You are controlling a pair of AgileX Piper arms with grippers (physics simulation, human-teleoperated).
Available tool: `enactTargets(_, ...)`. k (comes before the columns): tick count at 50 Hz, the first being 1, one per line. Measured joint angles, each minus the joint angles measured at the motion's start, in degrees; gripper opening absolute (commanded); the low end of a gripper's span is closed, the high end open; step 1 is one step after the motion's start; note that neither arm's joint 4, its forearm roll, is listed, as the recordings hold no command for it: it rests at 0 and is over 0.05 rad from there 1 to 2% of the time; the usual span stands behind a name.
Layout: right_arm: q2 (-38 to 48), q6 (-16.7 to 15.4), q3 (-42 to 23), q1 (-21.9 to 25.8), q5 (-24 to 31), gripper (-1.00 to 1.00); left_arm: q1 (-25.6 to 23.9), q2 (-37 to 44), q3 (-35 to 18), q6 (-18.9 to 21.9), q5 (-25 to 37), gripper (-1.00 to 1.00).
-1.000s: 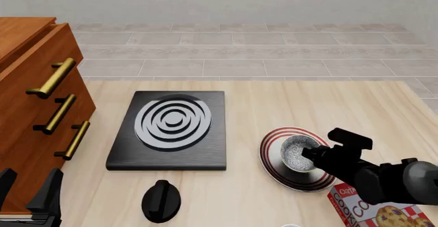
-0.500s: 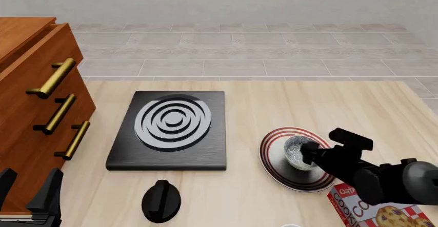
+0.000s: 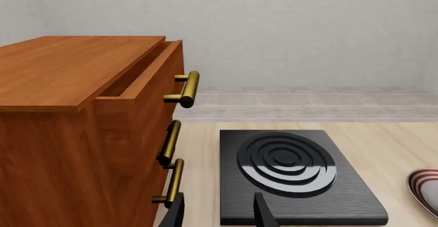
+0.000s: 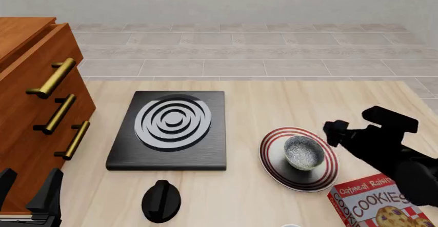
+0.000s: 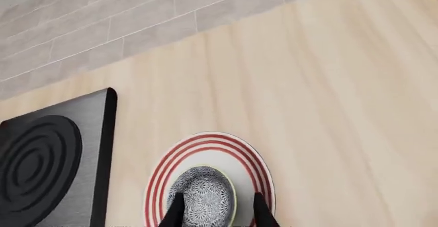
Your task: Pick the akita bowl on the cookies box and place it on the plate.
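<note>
Akita bowl (image 4: 304,152) sits upright in middle of the plate (image 4: 274,168), w/ the plate lying on the table (image 4: 274,104) toward its right side, nearer the front edge than the back. Cookies box (image 4: 378,204) lies flat at the table's front right corner, just beside the plate, not touching as far as visible.

Right gripper (image 5: 215,211) is above the bowl & clear of it; fingers spread wide w/ the bowl showing between the tips in right wrist view, nothing held. In front view its arm reaches in from the right, over the plate's right rim.

Left gripper (image 3: 217,214) is low at the front left corner, beside the wooden drawer cabinet (image 4: 38,114); fingers parted, empty.

Black square slab (image 4: 171,129) w/ white rings lies left of centre; a black knob (image 4: 161,200) is near the front edge before it.
</note>
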Motion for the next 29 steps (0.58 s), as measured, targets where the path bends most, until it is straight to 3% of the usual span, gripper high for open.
enactTargets(15,-24.0,-5.8,-9.8,0.1,22.9,1.00,0.0,0.0,0.0,0.0,0.0,1.00)
enactTargets(29,-37.6,-8.7,-18.4,1.4,37.5,1.00,0.0,0.0,0.0,0.0,0.0,1.00)
